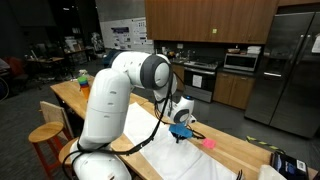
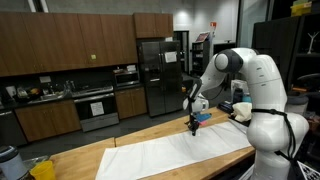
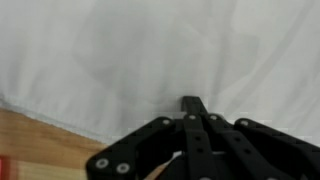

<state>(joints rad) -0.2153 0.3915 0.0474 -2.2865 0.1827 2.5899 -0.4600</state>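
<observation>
A white cloth (image 2: 180,155) lies spread over the long wooden table (image 2: 90,155) and fills most of the wrist view (image 3: 140,50). My gripper (image 3: 192,104) is shut, its black fingers pressed together with the tips down at the cloth. Faint creases run toward the tips; whether a fold is pinched between them does not show. In both exterior views the gripper (image 1: 181,131) (image 2: 194,125) hangs from the white arm over the cloth's far part. A small pink object (image 1: 209,143) lies on the wood just beyond the cloth's edge, close to the gripper.
Bare wood (image 3: 40,145) shows at the lower left of the wrist view. Wooden stools (image 1: 45,135) stand beside the table. A colourful item (image 1: 83,78) stands at one end and a dark device (image 1: 286,164) near the other. Cabinets and a fridge (image 2: 158,75) stand behind.
</observation>
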